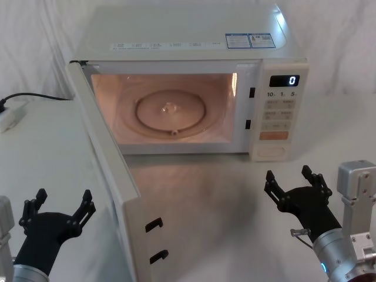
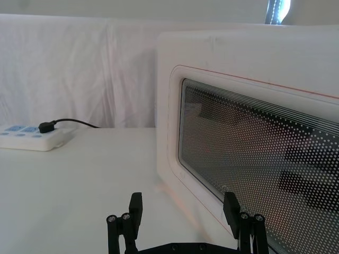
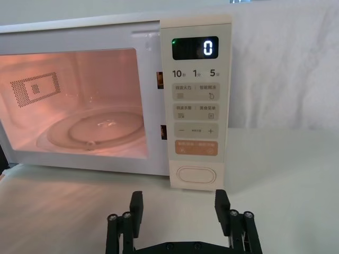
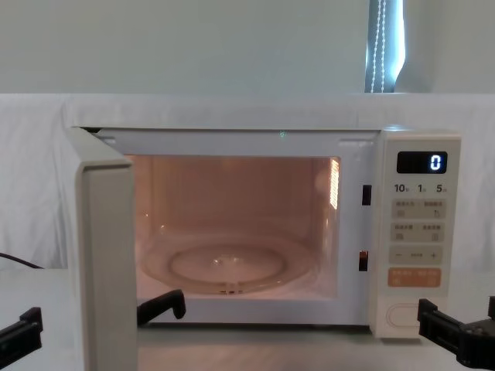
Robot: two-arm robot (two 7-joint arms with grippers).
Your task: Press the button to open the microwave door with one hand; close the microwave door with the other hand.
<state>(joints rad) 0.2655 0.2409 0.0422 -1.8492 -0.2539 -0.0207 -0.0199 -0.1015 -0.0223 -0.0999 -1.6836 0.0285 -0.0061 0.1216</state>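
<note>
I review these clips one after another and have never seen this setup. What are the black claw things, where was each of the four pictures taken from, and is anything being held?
The black claws are the two-finger grippers of a two-armed robot. One picture looks down from its head, one looks forward from its chest, and the other two come from cameras on its wrists.

On the white table stands a cream microwave, its inside lit and its glass turntable bare. The wide cream microwave door with the dark window stands swung open toward the robot's left. On the keypad panel, the plain cream pill-shaped button sits lowest, below an orange key.

The left gripper hovers open beside the door's outer face. The right gripper hovers open in front of the button, not touching it. Neither holds anything. A white power strip lies at the far left.
</note>
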